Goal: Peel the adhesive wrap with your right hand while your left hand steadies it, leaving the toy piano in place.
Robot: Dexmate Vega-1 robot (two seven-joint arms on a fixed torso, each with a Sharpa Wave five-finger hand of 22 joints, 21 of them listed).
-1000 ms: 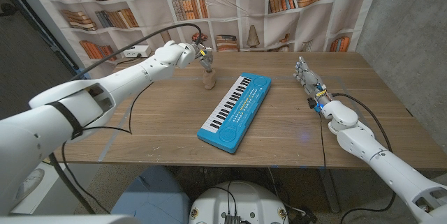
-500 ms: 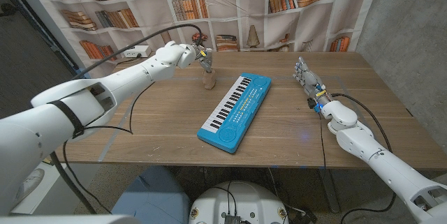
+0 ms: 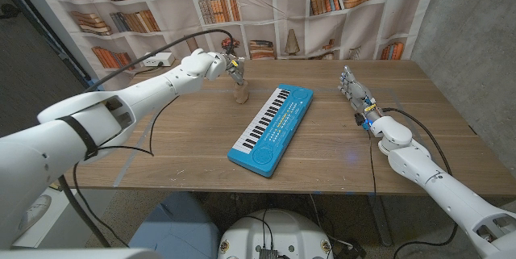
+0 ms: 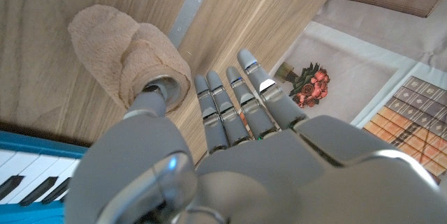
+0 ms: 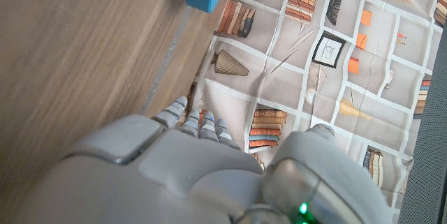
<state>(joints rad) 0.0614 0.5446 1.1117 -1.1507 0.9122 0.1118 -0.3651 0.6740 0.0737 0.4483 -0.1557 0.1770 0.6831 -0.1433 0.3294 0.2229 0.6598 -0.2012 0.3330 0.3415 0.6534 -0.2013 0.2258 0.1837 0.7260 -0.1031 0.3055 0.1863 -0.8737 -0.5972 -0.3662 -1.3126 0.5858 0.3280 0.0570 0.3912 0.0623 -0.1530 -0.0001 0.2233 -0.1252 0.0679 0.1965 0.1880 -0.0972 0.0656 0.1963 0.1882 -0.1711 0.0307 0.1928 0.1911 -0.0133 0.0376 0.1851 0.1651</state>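
While the toy piano point(image 3: 272, 130) is lying slantwise across the middle of the bench point(image 3: 185, 146), the roll of adhesive wrap point(image 3: 239, 92) is standing just beyond its far left end, near but apart.

Behind the bench a bookshelf-printed backdrop point(image 3: 266, 9) is hanging, and nothing is standing between the roll and the left hand. The adhesive wrap is showing as a tan, crinkled, cloth-like roll with a hollow core, upright on the wood. The left hand point(image 3: 228, 61) is hovering over it, its thumb point(image 4: 150, 102) pressing into the core at the roll's top while the other fingers point(image 4: 237, 105) are stretching out straight and apart beside it. The right hand point(image 3: 353, 88) is waiting well to the right of the piano, fingers extended, holding nothing.
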